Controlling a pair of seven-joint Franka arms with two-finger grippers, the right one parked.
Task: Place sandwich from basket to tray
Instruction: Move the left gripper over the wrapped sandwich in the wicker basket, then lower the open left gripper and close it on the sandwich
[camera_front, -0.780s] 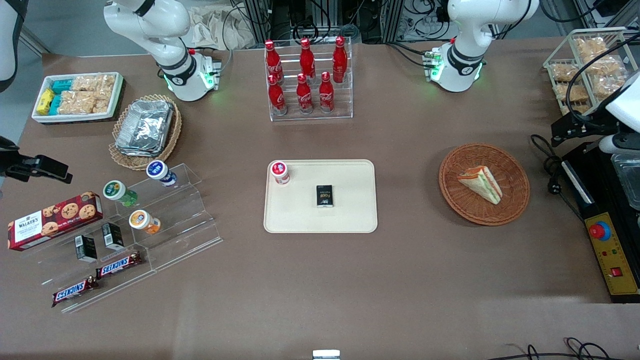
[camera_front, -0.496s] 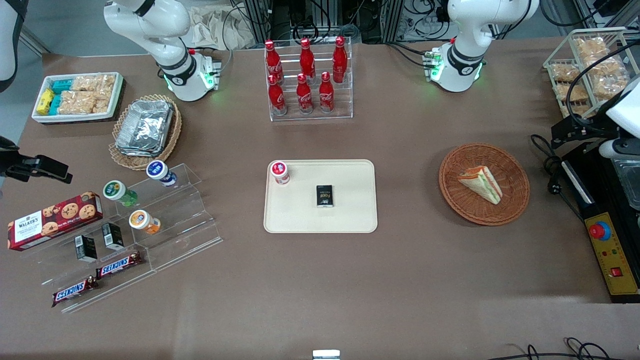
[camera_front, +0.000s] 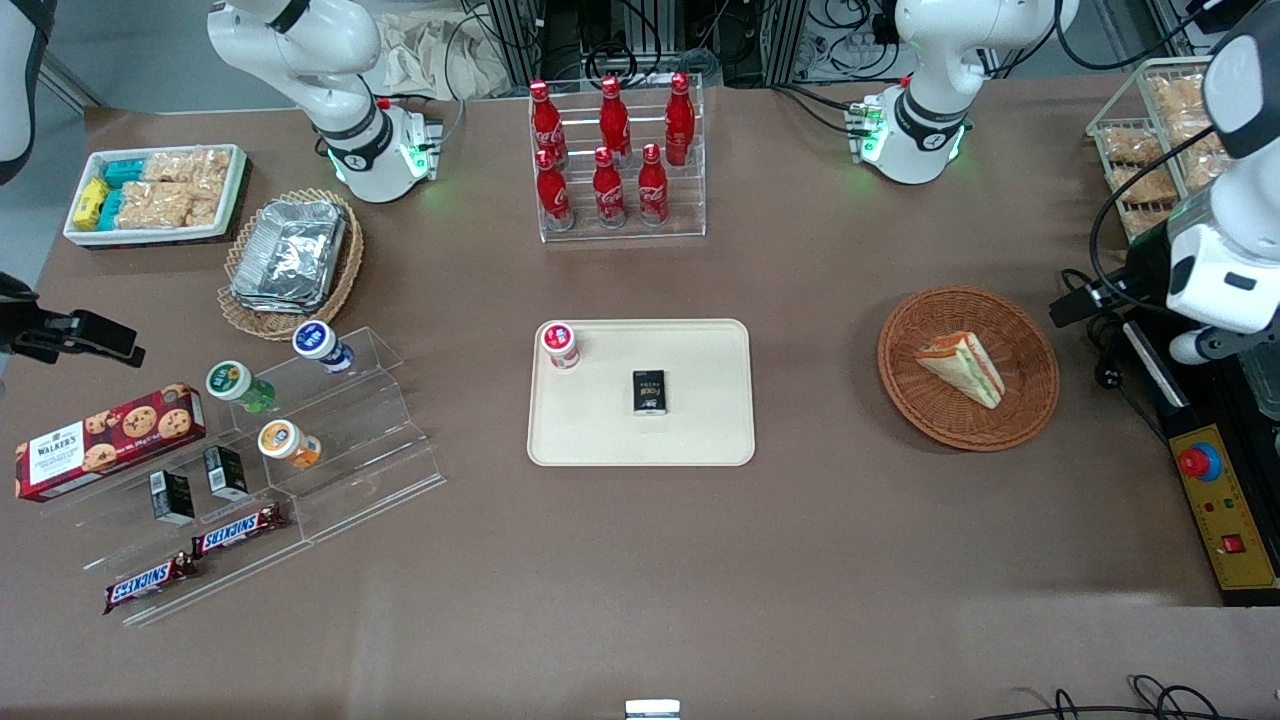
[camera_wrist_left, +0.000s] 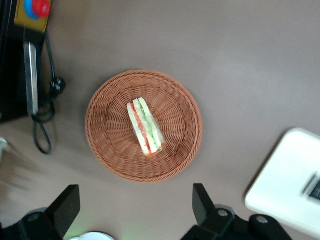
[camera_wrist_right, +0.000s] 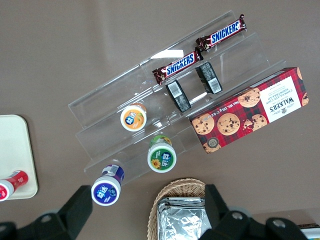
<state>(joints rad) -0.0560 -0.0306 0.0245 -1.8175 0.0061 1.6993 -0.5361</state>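
Note:
The sandwich (camera_front: 960, 368) (camera_wrist_left: 145, 126), a pale wedge with green and orange-red layers, lies in the round reddish-brown wicker basket (camera_front: 1022, 330) (camera_wrist_left: 176, 100). My left gripper (camera_front: 1075, 303) (camera_wrist_left: 134, 210) hangs high beside the basket, toward the working arm's end of the table. It is open, with nothing between its black fingers (camera_wrist_left: 67, 206). The cream tray (camera_front: 700, 425) (camera_wrist_left: 282, 187) lies mid-table, toward the parked arm from the basket. On it stand a small red-capped bottle (camera_front: 560, 345) and a small black box (camera_front: 650, 391).
A yellow control box with a red button (camera_front: 1215, 500) and black cables (camera_front: 1100, 335) lie beside the basket at the working arm's end. A wire rack of snack packs (camera_front: 1150, 150) stands there too. A clear rack of red cola bottles (camera_front: 615, 160) stands farther from the camera than the tray.
The left arm has swung in from the table's end, bringing the gripper closer to the basket. Sandwich, basket and tray have not moved.

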